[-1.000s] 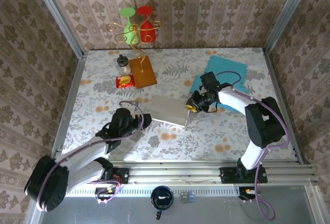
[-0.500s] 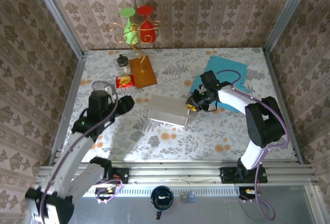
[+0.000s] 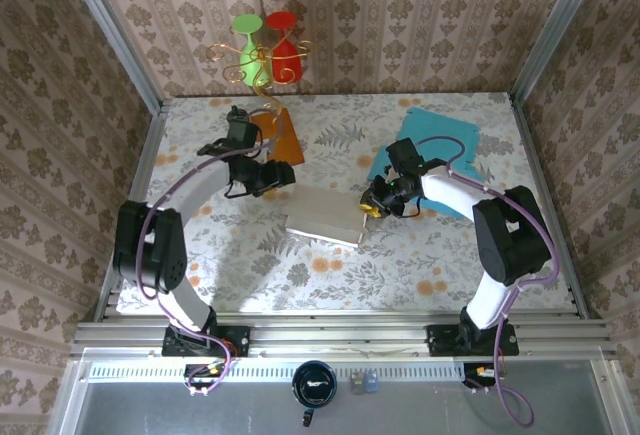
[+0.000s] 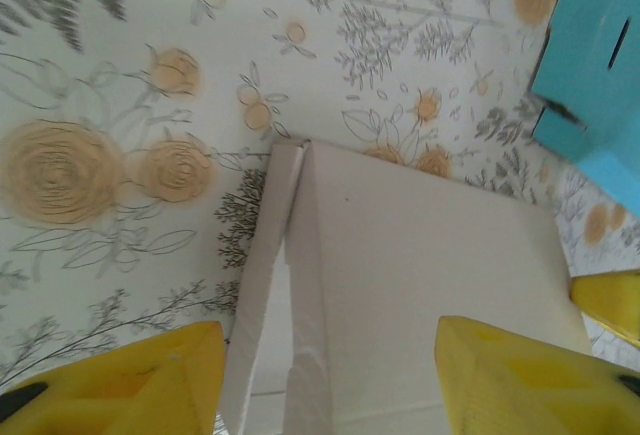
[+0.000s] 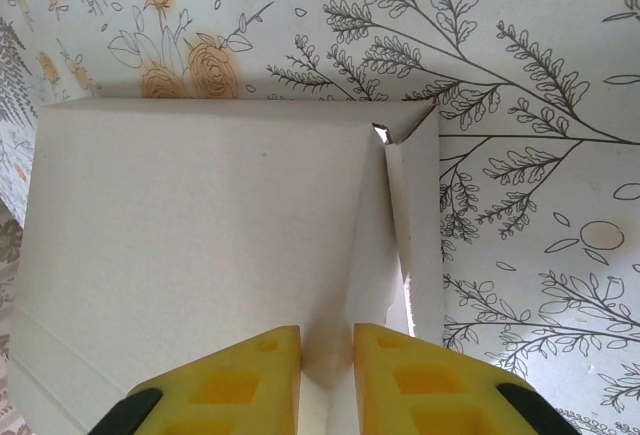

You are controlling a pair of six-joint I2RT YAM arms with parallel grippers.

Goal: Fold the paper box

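The white paper box [image 3: 322, 215] lies flat in the middle of the flowered table. In the right wrist view the box [image 5: 200, 225] has a raised flap along its right side. My right gripper [image 5: 327, 367] is shut on a pinched fold of that box, and it sits at the box's right end [image 3: 374, 205]. My left gripper [image 3: 277, 177] hovers at the box's back left corner. Its yellow fingers [image 4: 115, 380] stand wide open over the box [image 4: 430, 255], one on each side of a lifted side flap [image 4: 268, 285].
A teal sheet [image 3: 428, 145] lies at the back right under my right arm, also at the corner [image 4: 595, 65]. A brown board [image 3: 288, 145] and a gold stand with green and red glasses [image 3: 264, 50] stand at the back left. Metal posts frame the table.
My left arm has swung from the front left up and round to the back left, bringing its open gripper over the box's left end. The right gripper and the box have stayed put.
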